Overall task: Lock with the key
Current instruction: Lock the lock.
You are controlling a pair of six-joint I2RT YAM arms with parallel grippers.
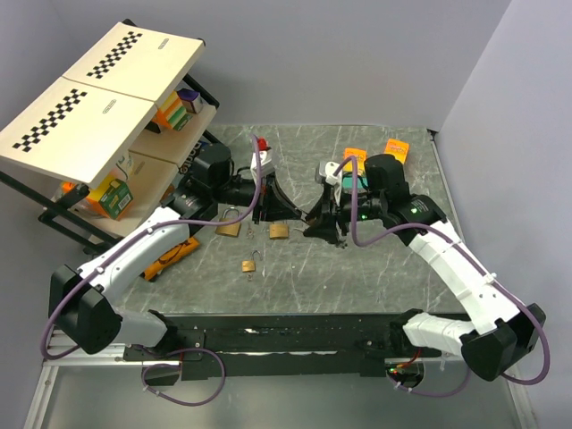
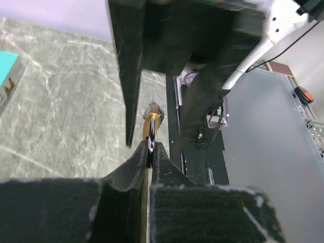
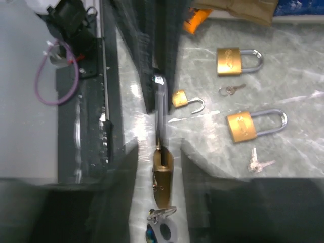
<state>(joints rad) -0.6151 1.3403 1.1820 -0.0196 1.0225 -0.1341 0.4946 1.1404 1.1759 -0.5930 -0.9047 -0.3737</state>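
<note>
Jaws of the right gripper [image 3: 161, 152] are open around the held padlock's brass body. The key [image 3: 162, 213] hangs at its 6 o'clock, nearest this arm. The padlock's long axis runs toward 12 o'clock, where the left gripper [image 2: 150, 150] is closed, apparently pinching the shackle [image 3: 161, 111].

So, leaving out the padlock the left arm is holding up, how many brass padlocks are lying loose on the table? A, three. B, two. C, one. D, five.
A: the right wrist view shows the small open padlock, the upper large padlock and the lower large padlock lying on the table, apart from the held padlock.
</note>
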